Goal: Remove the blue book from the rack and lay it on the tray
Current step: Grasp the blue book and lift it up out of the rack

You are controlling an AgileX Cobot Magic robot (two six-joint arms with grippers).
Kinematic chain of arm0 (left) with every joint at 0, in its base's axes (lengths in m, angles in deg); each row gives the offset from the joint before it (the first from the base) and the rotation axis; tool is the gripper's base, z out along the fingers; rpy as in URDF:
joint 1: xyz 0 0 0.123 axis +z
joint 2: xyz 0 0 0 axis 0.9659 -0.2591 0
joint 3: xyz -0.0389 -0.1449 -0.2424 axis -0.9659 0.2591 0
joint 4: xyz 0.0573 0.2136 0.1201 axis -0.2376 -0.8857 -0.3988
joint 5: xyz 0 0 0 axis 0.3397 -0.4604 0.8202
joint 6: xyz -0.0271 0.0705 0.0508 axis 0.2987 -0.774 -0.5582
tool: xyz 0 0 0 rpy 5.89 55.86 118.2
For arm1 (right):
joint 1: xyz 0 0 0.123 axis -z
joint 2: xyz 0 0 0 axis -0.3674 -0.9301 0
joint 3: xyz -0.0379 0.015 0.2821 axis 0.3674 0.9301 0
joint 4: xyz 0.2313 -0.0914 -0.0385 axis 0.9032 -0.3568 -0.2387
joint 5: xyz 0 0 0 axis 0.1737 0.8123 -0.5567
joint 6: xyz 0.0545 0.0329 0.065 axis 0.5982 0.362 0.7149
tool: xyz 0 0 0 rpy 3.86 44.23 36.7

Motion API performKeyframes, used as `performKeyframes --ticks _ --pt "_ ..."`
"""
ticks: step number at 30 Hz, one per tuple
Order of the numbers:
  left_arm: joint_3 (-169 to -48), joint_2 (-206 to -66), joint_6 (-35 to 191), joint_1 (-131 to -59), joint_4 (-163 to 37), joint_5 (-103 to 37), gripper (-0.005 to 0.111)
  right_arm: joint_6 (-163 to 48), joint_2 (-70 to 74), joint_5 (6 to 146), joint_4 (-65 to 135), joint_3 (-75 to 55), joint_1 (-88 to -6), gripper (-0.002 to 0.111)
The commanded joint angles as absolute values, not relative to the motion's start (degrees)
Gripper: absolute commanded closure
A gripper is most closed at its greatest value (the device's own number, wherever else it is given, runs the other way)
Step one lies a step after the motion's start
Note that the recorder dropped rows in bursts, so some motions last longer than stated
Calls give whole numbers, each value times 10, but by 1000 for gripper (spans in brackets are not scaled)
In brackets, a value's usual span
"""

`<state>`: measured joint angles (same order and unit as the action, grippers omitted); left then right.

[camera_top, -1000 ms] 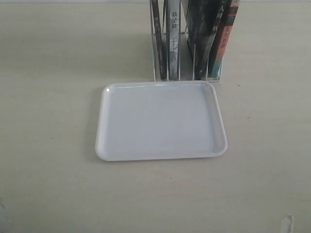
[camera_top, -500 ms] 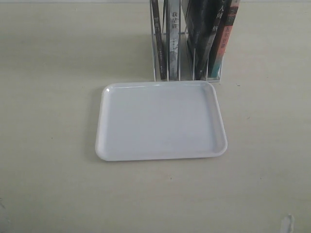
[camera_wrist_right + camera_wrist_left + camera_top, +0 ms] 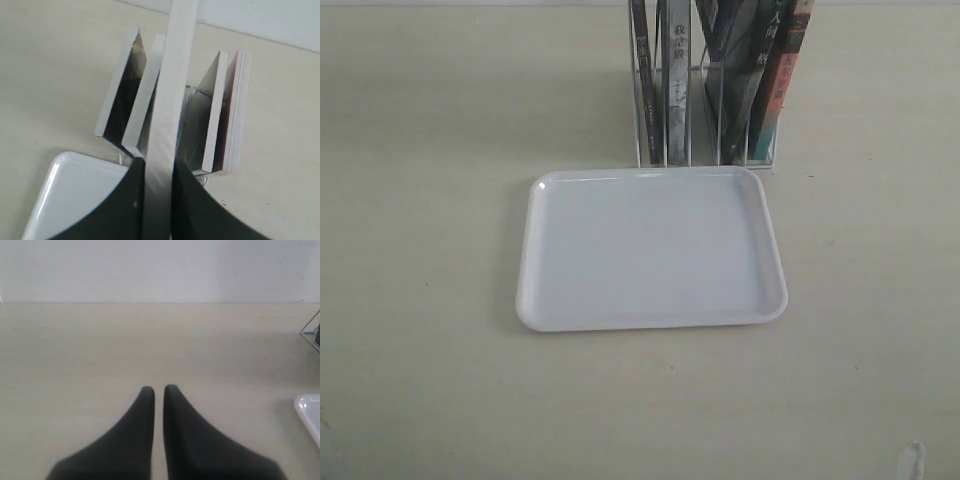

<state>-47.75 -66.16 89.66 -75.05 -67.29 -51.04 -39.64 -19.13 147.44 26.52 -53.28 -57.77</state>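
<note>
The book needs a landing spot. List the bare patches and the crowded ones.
The tray is bare across its whole floor, bordered by its own rim; the rack stands just behind its far edge. Bare table lies left, right and in front of the tray. Crowded: the rack's slots, packed with books, where the right gripper clamps one book.

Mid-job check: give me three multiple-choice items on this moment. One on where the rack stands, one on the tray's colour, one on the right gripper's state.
1. In the exterior view the rack stands:
A on the tray
B beyond the tray's far edge
C left of the tray

2. The tray is:
A white
B blue
C red

3. The right gripper is:
A open over bare table
B open around the rack
C shut on a book

Answers:
1. B, its wires rise behind the far rim.
2. A, rim and floor are white.
3. C, both fingers press the book's white page edge.
</note>
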Motion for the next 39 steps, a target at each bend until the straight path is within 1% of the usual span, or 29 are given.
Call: performKeyframes --ticks 1,6,9,13,20,24,27,33,39 --pt "-475 -660 895 -756 -674 -507 101 -400 -141 1461 265 -535 -617 109" --pt "-475 -660 895 -756 -674 -507 101 -381 -95 1461 237 -535 -647 109" --pt "-475 -660 895 -756 -674 -507 101 -372 -66 1461 230 -522 -647 109" --pt "-475 -660 895 -756 -674 -507 101 -355 -12 1461 212 -452 -647 109" --pt "-475 -660 895 -756 -674 -507 101 -313 91 1461 214 -282 -668 109" --pt "-475 -660 895 -756 -674 -507 101 -311 106 1461 213 -242 -686 109" --pt "-475 -660 895 -756 -674 -507 101 -295 98 1461 206 -235 -703 109" --pt "-475 -660 895 -756 -674 -507 101 -268 63 1461 156 -235 -756 109" --pt "-475 -660 895 -756 -674 -507 101 -209 53 1461 89 -235 -861 109"
